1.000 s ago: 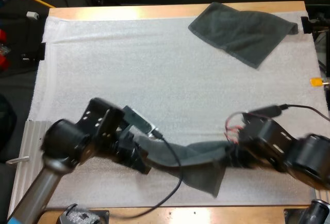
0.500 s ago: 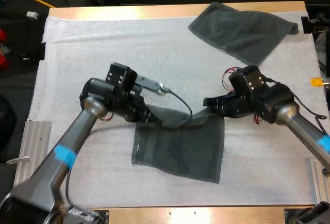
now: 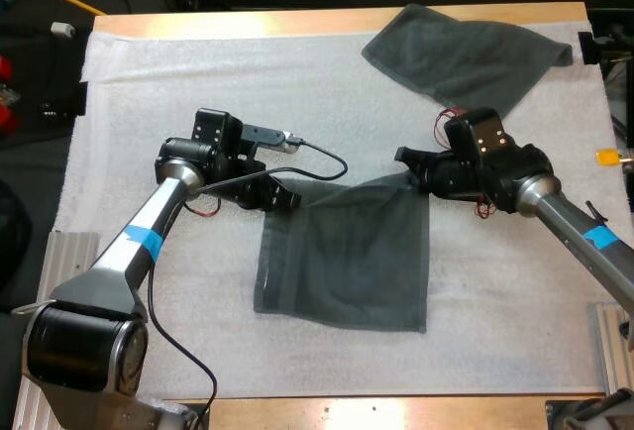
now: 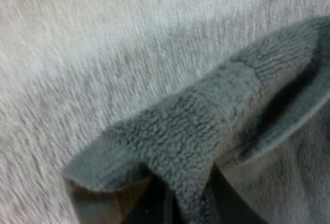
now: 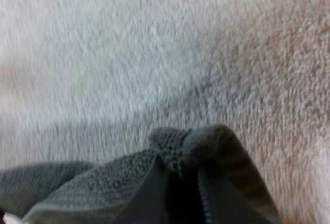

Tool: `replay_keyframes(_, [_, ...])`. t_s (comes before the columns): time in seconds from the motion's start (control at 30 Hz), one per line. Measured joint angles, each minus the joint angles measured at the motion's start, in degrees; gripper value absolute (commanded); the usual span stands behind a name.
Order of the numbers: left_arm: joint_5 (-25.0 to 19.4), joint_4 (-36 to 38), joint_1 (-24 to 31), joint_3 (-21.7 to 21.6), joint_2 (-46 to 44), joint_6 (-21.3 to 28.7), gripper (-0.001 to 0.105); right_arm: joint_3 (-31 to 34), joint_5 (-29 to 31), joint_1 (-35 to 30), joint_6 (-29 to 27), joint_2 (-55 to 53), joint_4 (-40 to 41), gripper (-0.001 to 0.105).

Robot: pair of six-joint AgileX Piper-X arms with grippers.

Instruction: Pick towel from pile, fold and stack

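My left end effector (image 3: 289, 199) and right end effector (image 3: 404, 159) are showing black, on grey tubular arms (image 3: 163, 214) wearing blue tape bands.

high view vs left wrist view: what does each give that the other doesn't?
High view: the right tool shut on the spread towel at its far right corner, and a second towel at the far right of the mat. Left wrist view: the left tool close up, fingers pressing a folded towel corner from both sides. Both: the spread towel lying on the white mat.

Left gripper (image 3: 288, 199), right gripper (image 3: 411, 170) pinching towel (image 3: 347, 262) corners.
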Motion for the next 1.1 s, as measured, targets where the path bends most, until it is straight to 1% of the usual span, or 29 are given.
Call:
replay_keyframes(0.07, [0.3,-2.2,0.5,0.0,0.0,-0.5,0.025,0.0,1.6,-0.1,2.1,0.3,-1.0,0.004])
replay_keyframes(0.1, [0.4,-3.1,0.7,0.0,0.0,-1.0,0.031,0.0,2.2,-0.1,2.8,0.3,-1.6,0.009])
replay_keyframes(0.13, [0.4,-3.9,0.9,0.0,0.0,-1.1,0.043,0.0,2.3,-0.2,3.2,0.4,-2.3,0.018])
replay_keyframes(0.2, [0.4,-5.1,1.5,0.0,0.0,-1.3,0.06,0.0,2.4,-0.4,4.2,0.4,-4.0,0.034])
replay_keyframes(0.23, [0.4,-5.5,1.5,0.0,0.0,-1.5,0.069,0.0,2.4,-0.5,4.8,0.4,-4.8,0.046])
replay_keyframes(0.27, [0.4,-5.8,1.5,0.0,0.0,-1.7,0.073,0.0,2.4,-0.7,5.4,0.4,-5.6,0.055])
replay_keyframes(0.3, [0.4,-6.1,1.6,0.0,0.0,-2.1,0.072,0.0,2.4,-0.8,5.6,0.4,-6.4,0.063])
replay_keyframes(0.33, [0.5,-6.1,1.6,-0.2,0.0,-2.7,0.07,0.0,2.5,-0.8,5.7,0.4,-7.3,0.068])
replay_keyframes(0.37, [1.1,-6.1,1.6,-0.4,0.0,-3.2,0.068,0.0,2.6,-0.8,5.5,0.4,-8.1,0.069])
replay_keyframes(0.47, [2.5,-5.3,1.6,-2.0,0.0,-3.7,0.067,0.0,2.7,-0.9,4.5,0.2,-8.9,0.066])
replay_keyframes(0.53, [2.8,-4.4,1.6,-3.0,-0.1,-3.6,0.067,0.0,2.7,-0.8,1.1,-0.8,-8.5,0.065])
replay_keyframes(0.63, [2.9,-2.5,1.6,-3.2,-1.6,-3.2,0.067,0.0,2.8,-0.8,-4.2,-3.5,-6.4,0.065])
replay_keyframes(0.8, [2.9,2.2,1.6,-3.2,-6.9,-2.2,0.067,0.0,3.9,-0.8,-9.9,-9.7,1.3,0.065])
replay_keyframes(0.93, [2.1,7.8,1.6,-3.2,-12.1,-1.3,0.067,0.0,4.1,-0.8,-12.4,-14.6,9.0,0.065])
replay_keyframes(1.1, [2.1,14.1,1.6,-3.2,-18.2,0.3,0.067,0.0,4.1,-0.8,-13.5,-20.8,17.4,0.065])
